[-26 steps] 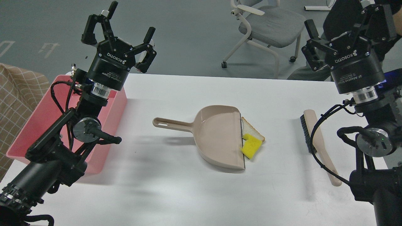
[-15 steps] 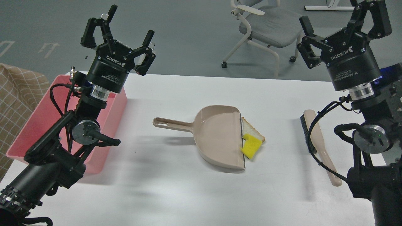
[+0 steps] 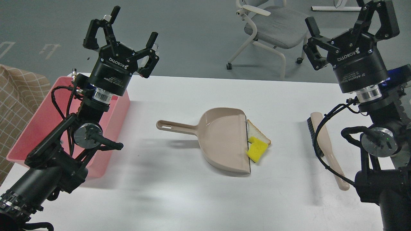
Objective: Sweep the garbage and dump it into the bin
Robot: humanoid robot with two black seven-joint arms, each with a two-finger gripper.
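A triangular white bread slice [image 3: 257,132] with brown crust and a bright yellow notched block [image 3: 257,149] lie on the white table [image 3: 179,199], touching the open lip of a beige dustpan [image 3: 221,141]. Its handle points left. A beige hand brush [image 3: 322,144] with black bristles lies at the right. The pink bin [image 3: 35,128] stands at the table's left edge, partly hidden by my left arm. My left gripper [image 3: 133,27] is open and empty, raised above the bin's far corner. My right gripper [image 3: 348,19] is open and empty, raised above the table's far right.
A grey office chair [image 3: 273,25] stands on the floor beyond the table. A checked beige cloth [image 3: 16,96] sits left of the bin. Cables hang along both arms.
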